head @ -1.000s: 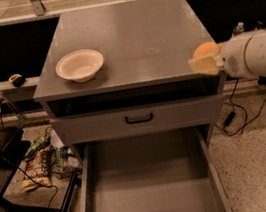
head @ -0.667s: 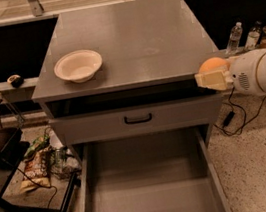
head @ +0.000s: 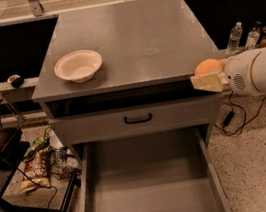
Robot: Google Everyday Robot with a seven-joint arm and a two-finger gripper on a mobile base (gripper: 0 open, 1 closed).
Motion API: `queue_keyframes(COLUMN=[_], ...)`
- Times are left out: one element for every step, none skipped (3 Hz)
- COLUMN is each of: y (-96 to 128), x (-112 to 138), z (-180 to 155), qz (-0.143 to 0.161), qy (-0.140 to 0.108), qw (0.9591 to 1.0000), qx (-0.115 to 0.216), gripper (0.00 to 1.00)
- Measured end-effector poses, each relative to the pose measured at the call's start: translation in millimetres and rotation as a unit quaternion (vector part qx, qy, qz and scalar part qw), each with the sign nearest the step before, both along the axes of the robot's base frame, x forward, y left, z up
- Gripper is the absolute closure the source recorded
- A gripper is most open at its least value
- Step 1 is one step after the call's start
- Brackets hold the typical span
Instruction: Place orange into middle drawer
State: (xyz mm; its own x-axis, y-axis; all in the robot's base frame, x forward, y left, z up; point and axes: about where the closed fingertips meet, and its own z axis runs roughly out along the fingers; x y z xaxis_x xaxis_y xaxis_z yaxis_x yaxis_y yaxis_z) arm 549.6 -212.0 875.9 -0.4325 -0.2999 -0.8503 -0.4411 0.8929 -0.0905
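Note:
The orange [head: 208,66] is a small round fruit held at the right edge of the cabinet, level with the top's front edge. My gripper [head: 205,79], with cream fingers [head: 209,83] on a white arm coming in from the right, is shut on it. The middle drawer [head: 150,196] is the large grey box pulled open at the bottom of the view, with a bare floor and thin side walls. The orange is above and to the right of the drawer's back right corner, outside its right wall.
A white bowl [head: 78,65] stands on the grey cabinet top [head: 146,35] at the left. A closed drawer front with a black handle [head: 137,119] sits above the open drawer. Bottles [head: 234,37] stand at the right; cables and clutter [head: 41,161] lie on the floor at the left.
My gripper with the orange has moved down, from the level of the cabinet top to just beside its front right corner. The bowl and drawer have not moved.

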Motion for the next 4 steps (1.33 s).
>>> queue_keyframes(y=[12,17,16,21], x=[-20,-49,-70,-77], z=[-51,-123,-185,-236], qz=[0.052,0.120,0.157,0.173], qy=[0.051,0.109,0.150,0.177], qw=[0.9974,0.9867,0.9760,0.9689], qx=[0.001,-0.015,-0.012,-0.005], gripper=[1.00,1.00,1.00,1.00])
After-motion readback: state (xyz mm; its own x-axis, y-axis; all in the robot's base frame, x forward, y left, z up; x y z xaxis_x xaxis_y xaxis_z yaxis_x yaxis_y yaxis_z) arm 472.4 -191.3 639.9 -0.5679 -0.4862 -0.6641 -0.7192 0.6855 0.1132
